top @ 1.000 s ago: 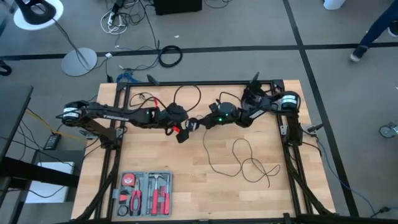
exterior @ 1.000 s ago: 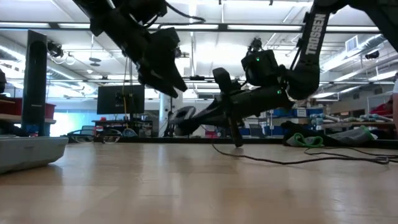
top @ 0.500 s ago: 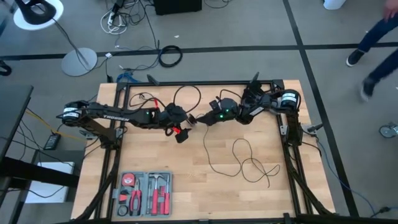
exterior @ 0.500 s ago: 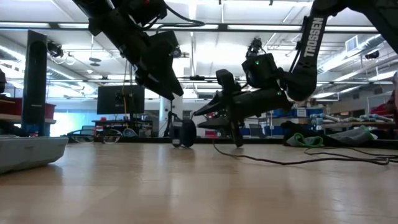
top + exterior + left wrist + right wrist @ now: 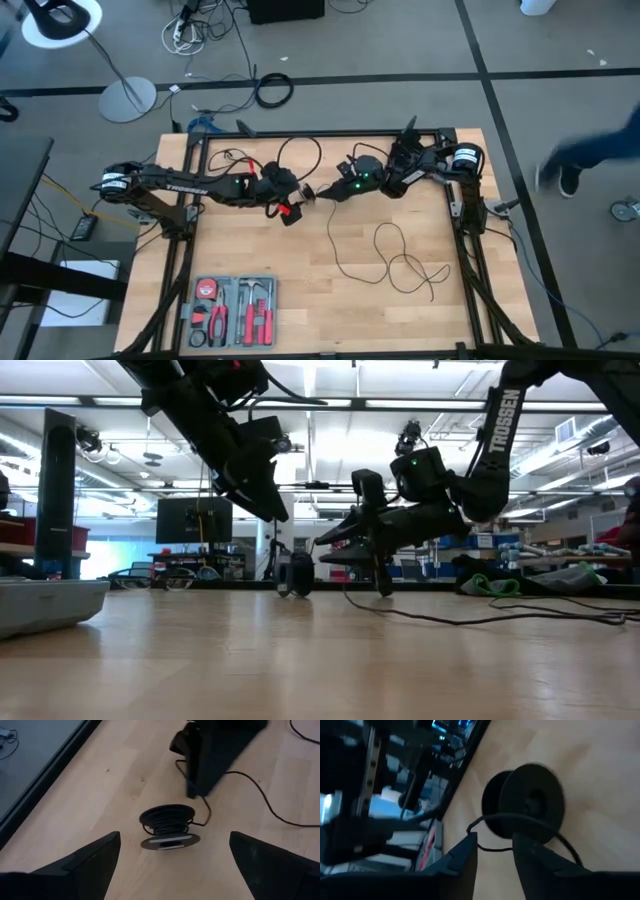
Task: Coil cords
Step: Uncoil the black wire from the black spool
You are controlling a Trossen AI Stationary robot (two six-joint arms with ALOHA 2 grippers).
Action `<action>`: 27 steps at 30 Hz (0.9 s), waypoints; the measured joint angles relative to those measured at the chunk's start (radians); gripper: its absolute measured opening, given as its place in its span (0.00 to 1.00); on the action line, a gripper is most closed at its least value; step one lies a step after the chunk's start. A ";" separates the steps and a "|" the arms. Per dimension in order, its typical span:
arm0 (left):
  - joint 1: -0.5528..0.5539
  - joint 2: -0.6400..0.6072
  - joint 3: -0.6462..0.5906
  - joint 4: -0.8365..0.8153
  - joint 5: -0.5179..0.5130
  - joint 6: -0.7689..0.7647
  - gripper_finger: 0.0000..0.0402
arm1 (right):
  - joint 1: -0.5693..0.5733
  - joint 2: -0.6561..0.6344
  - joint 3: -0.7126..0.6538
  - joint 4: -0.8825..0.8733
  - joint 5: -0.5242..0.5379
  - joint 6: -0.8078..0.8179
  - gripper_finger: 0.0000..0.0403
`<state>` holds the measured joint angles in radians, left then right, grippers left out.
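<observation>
The small round black disc-shaped puck [image 5: 167, 827], with thin black cord wound around it, stands on its edge on the light wooden bench [image 5: 300, 260] between the two tools; the rest of the long thin black cord [image 5: 395, 255] runs from it across the bench and lies in loose loops toward the right side. The left tool [image 5: 170, 857] hangs above the puck with its fingers spread wide and holds nothing; the right tool [image 5: 495, 850] is just beside the puck, its fingers a little apart, with the cord passing close by them, and I cannot tell if they touch it. A grey tray with red-handled hand tools [image 5: 232, 311] sits at the near left part of the bench.
</observation>
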<state>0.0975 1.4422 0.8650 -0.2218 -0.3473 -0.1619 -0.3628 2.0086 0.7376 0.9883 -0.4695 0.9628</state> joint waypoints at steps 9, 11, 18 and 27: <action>0.011 0.000 0.000 -0.005 0.000 0.000 0.94 | 0.064 -0.038 -0.003 -0.086 0.006 -0.103 0.12; 0.014 0.000 0.000 -0.006 0.000 0.000 0.94 | 0.078 -0.073 -0.003 -0.171 0.034 -0.148 0.07; 0.015 0.000 0.000 -0.005 0.000 0.000 0.94 | 0.166 -0.273 -0.003 -0.574 0.279 -0.330 0.02; 0.015 0.084 0.000 0.083 0.072 0.004 0.94 | 0.285 -0.508 -0.001 -0.857 0.567 -0.408 0.02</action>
<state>0.1123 1.5266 0.8650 -0.1393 -0.2750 -0.1579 -0.0779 1.5011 0.7368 0.1317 0.0975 0.5545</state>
